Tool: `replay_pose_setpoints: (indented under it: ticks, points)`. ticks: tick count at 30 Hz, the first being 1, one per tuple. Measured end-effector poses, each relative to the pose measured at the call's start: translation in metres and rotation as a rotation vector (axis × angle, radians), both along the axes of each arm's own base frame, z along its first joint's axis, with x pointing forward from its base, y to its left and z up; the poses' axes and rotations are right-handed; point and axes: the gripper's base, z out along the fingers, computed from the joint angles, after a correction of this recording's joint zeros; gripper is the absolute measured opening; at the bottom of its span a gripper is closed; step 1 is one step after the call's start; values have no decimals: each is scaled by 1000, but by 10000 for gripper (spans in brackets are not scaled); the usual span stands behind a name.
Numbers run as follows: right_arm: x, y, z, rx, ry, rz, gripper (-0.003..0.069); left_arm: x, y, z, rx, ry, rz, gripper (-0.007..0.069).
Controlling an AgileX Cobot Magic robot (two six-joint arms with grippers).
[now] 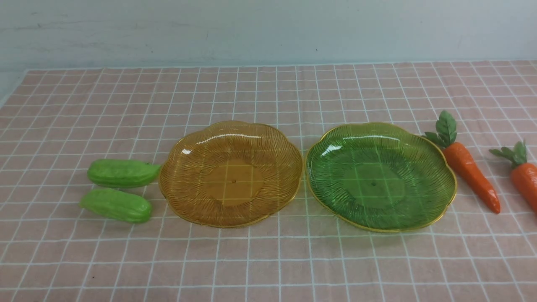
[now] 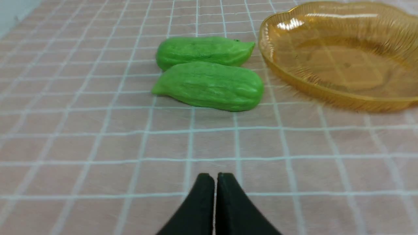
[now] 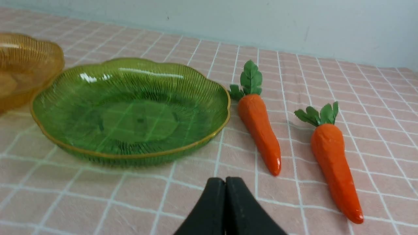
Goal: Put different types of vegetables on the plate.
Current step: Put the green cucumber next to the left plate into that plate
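My left claw (image 2: pixel 215 178) and right claw (image 3: pixel 225 182) are clenched, empty — nothing picked yet, so cucumbers (image 1: pixel 123 173) lie just left of the amber plate (image 1: pixel 184 147), carrots (image 1: pixel 470 172) right of the green plate (image 1: pixel 331 147).

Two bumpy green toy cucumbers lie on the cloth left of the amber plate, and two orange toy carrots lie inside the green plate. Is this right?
One part is wrong. In the front view, one glossy orange toy carrot and the second carrot lie on the pink checked cloth right of the ribbed translucent green plate, not inside it. The rest holds.
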Motion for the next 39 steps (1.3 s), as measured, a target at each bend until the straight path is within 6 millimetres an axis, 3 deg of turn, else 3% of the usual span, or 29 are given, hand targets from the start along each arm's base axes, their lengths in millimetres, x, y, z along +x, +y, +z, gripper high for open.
replay_pose_setpoints:
  ticks: [6,8,12,14,15,22,24,26,31,34,39]
  points:
    - [0,8,6,776,50,-15,-17,-2,-20,10,-1022,117,54,-3]
    - [-1,10,8,956,63,-14,-17,-2,-23,14,-1199,140,50,-3]
    - [0,8,11,1053,35,-23,-17,-1,-22,20,-1349,117,53,-3]
    - [0,7,15,1065,10,-22,-17,0,-18,23,-1330,56,64,-3]
    - [-2,7,27,1024,-28,-1,-17,1,-17,25,-1301,26,64,-3]
    - [-14,7,104,675,-225,89,-17,0,-13,83,-935,-198,-34,-3]
    - [-9,10,119,578,-192,103,-17,6,-16,90,-837,-171,-51,-3]
    - [-4,13,125,518,-135,116,-16,25,-22,96,-715,-34,-82,-3]
    - [23,24,127,394,185,170,-14,60,-39,69,-514,422,-205,-3]
    - [31,27,125,383,284,185,-14,84,-43,42,-349,732,-300,-3]
    - [43,31,124,361,402,202,-11,130,-42,23,-256,925,-322,-3]
